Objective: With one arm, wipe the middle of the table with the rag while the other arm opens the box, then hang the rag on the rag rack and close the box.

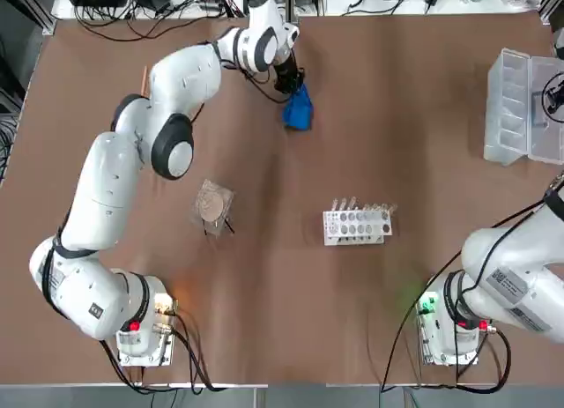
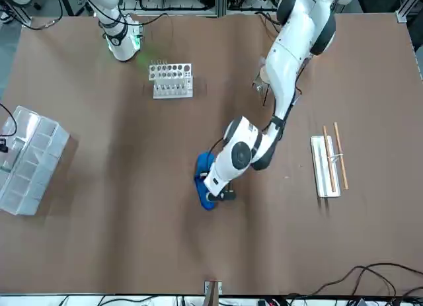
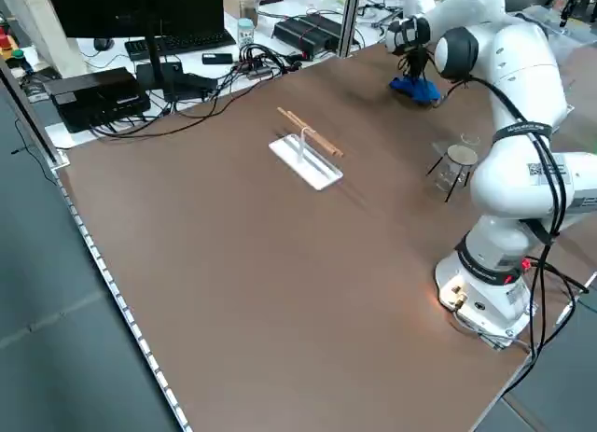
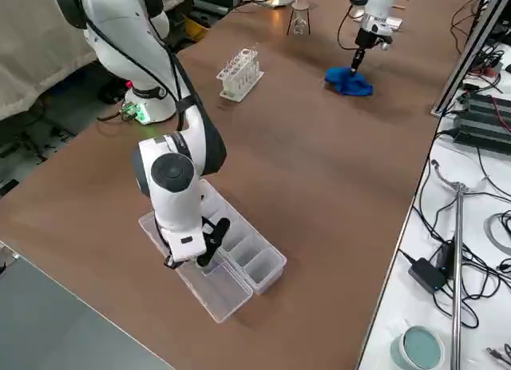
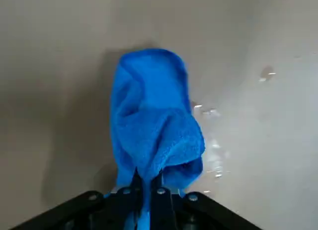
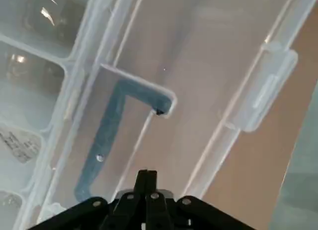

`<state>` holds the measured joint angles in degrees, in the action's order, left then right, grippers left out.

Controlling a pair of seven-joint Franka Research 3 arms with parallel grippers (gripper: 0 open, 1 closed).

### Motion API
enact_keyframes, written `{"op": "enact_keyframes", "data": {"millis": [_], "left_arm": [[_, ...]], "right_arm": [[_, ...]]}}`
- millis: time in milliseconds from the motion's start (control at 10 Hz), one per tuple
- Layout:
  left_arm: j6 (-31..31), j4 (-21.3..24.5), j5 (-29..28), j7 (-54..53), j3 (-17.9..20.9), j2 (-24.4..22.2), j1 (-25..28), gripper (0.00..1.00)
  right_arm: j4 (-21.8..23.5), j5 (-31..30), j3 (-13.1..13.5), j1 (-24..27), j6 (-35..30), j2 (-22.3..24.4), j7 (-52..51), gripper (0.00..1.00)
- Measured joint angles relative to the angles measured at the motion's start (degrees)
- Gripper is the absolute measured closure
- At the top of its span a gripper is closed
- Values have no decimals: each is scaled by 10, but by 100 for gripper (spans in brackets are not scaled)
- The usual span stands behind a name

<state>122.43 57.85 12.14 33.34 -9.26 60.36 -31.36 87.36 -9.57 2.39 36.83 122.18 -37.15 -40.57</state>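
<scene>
My left gripper (image 1: 289, 80) is stretched to the far middle of the table (image 1: 370, 144) and is shut on the top of the blue rag (image 1: 298, 110). The rag (image 5: 151, 120) hangs from the shut fingertips and bunches on the tabletop. The clear box (image 1: 520, 108) lies open at the table's right edge, its lid (image 4: 209, 288) folded out flat. My right gripper (image 4: 209, 244) is shut just above that lid (image 6: 208, 91), holding nothing that I can see. The rag rack (image 2: 326, 164) stands bare to the left of the rag, with two wooden rods (image 3: 310, 133).
A white rack with round holes (image 1: 356, 225) stands near the middle front. A tan disc on a clear stand (image 1: 213, 205) is close to the left arm. Cables and electronics (image 3: 159, 77) line the far edge of the table.
</scene>
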Motion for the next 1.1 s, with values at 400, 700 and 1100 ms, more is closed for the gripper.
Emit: {"op": "enact_keyframes", "data": {"millis": [400,700,1100], "left_arm": [[-148,14,-114,-28,9,-33,43,92],[-156,102,-159,-29,17,-92,84,92],[-174,280,-176,-32,22,-345,174,92]], "right_arm": [[-145,4,-89,-21,-220,41,13,69],[-152,12,-103,-100,-252,101,157,24],[-153,69,-105,-194,-293,150,294,1]]}}
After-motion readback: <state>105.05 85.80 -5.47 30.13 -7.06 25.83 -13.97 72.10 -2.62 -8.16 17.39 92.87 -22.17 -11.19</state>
